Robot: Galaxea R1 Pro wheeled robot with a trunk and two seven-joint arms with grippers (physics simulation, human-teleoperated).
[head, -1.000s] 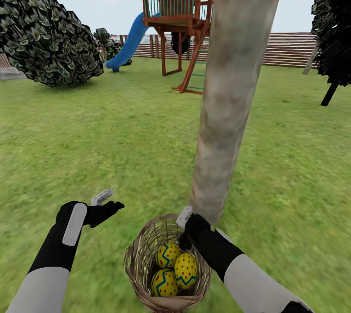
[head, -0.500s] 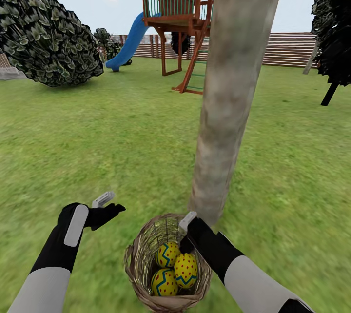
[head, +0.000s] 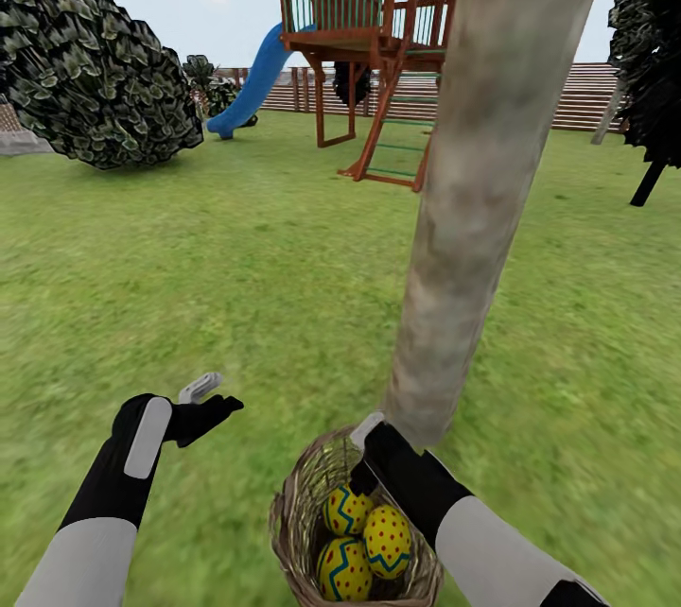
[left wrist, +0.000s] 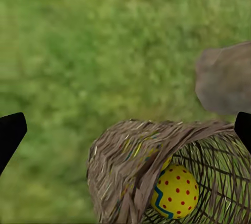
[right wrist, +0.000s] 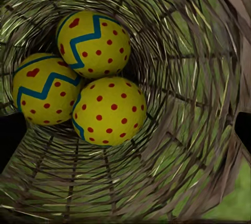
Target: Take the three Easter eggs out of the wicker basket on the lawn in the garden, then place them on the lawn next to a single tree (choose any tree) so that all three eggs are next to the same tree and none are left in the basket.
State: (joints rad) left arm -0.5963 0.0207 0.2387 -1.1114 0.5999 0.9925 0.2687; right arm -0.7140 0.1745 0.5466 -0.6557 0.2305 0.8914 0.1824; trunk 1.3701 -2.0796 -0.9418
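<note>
Three yellow Easter eggs (head: pixel 348 510) (head: pixel 388 541) (head: pixel 343 569) lie together inside the wicker basket (head: pixel 293 512), which rests on the lawn (head: pixel 236 257) at the foot of the tree's grey-brown trunk (head: pixel 482 210). My right gripper (head: pixel 361 454) hangs open at the basket's far rim, over the eggs. In the right wrist view the eggs (right wrist: pixel 94 43) (right wrist: pixel 42 88) (right wrist: pixel 110 111) sit at the bottom of the woven wall (right wrist: pixel 183 77), untouched. My left gripper (head: pixel 212 399) is open over bare grass, left of the basket (left wrist: pixel 125 161); one egg (left wrist: pixel 175 192) and the trunk (left wrist: pixel 225 77) show past it.
A round dark-green bush (head: pixel 99 78) stands at the far left. Farther back are the red-brown playset (head: pixel 359 2), its blue slide (head: pixel 251 82) and the slat fence (head: pixel 567 96). A black-leaved tree (head: pixel 653 49) is at the right. Open grass spreads around the trunk.
The whole picture has shifted: trunk, basket and playset now sit further right, so the camera moved. Both arms keep their places in view; the right gripper is now nearer the basket's middle.
</note>
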